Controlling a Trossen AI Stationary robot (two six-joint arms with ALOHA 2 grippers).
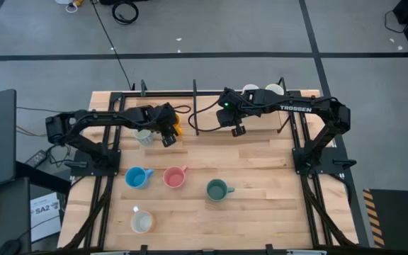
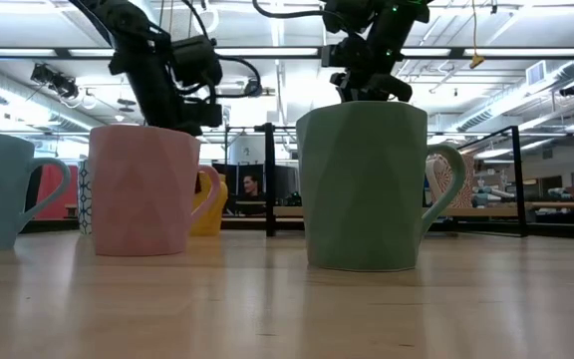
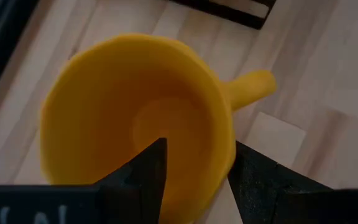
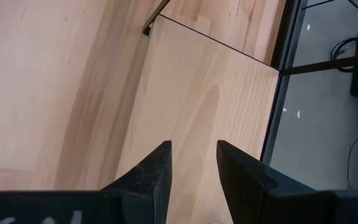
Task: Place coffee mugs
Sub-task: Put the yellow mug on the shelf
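Four mugs are standing along the table's front half: blue mug [image 1: 138, 177], pink mug [image 1: 174, 177], green mug [image 1: 217, 190], white mug [image 1: 142, 222]. The left gripper [image 3: 194, 165] is straddling the orange mug's [image 3: 129, 118] rim, jaws apart (its wrist view is showing this most clearly). The right gripper [image 4: 192, 163] is hanging empty, parted. More mugs are waiting at the back.
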